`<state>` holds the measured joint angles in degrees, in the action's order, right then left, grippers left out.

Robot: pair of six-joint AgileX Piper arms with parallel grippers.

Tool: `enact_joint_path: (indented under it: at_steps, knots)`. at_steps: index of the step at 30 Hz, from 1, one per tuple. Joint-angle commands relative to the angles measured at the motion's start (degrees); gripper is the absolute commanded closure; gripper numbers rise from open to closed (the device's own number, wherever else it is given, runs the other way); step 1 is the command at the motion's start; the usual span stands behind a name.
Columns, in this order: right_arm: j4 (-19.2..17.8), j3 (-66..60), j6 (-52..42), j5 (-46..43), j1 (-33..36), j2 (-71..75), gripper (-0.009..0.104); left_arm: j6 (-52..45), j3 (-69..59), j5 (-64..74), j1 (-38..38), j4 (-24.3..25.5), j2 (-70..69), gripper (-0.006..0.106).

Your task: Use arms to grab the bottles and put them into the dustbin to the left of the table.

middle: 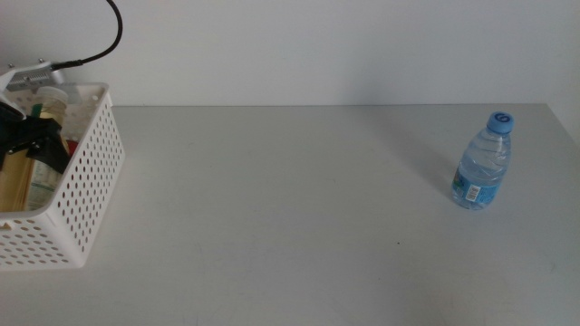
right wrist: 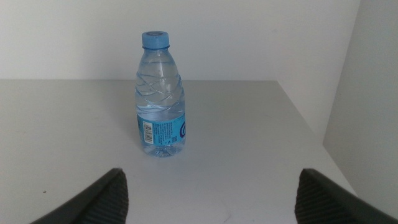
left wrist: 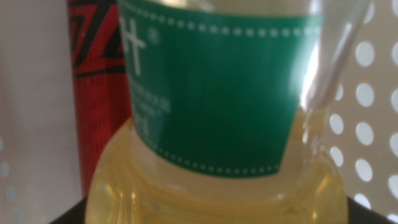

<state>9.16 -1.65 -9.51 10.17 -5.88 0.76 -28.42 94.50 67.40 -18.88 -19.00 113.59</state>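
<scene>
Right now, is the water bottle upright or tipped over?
Upright. The water bottle stands on its base on the table, blue cap on top; the right gripper, jaws apart, faces it without touching.

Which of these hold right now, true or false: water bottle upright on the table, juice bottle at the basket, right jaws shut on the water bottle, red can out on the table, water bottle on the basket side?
1. The water bottle stands upright on the table. True.
2. The juice bottle is at the basket, with the left gripper. True.
3. The right gripper is shut on the water bottle. False: its jaws are open, short of it.
4. The red can is out on the table. False: it is beside the juice bottle, by the basket wall.
5. The water bottle is on the basket side. False: opposite side.
</scene>
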Motion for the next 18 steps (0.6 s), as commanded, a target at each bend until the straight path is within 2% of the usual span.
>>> enact_joint_path:
  at_steps: [1,4,9,10,18]
  knots:
    - [-0.30,0.53,-0.54,-4.05,0.20,1.21,0.020,-0.46,2.24,0.42,0.18,-3.26,-3.41,0.080]
    - [-0.30,0.53,-0.54,-4.05,0.20,1.21,0.020,-1.66,2.24,0.91,0.53,-3.37,-2.99,0.059]
    - [-0.30,0.53,-0.54,-4.05,0.20,1.21,0.020,-1.70,2.44,0.96,0.58,-3.77,-3.00,0.012]
    - [-0.30,0.53,-0.54,-4.05,0.20,1.21,0.020,-1.18,2.53,1.07,0.58,-3.94,-3.14,0.007]
    - [-0.30,0.53,-0.54,-4.05,0.20,1.21,0.020,-1.02,2.60,0.96,0.53,-8.19,-5.78,0.007]
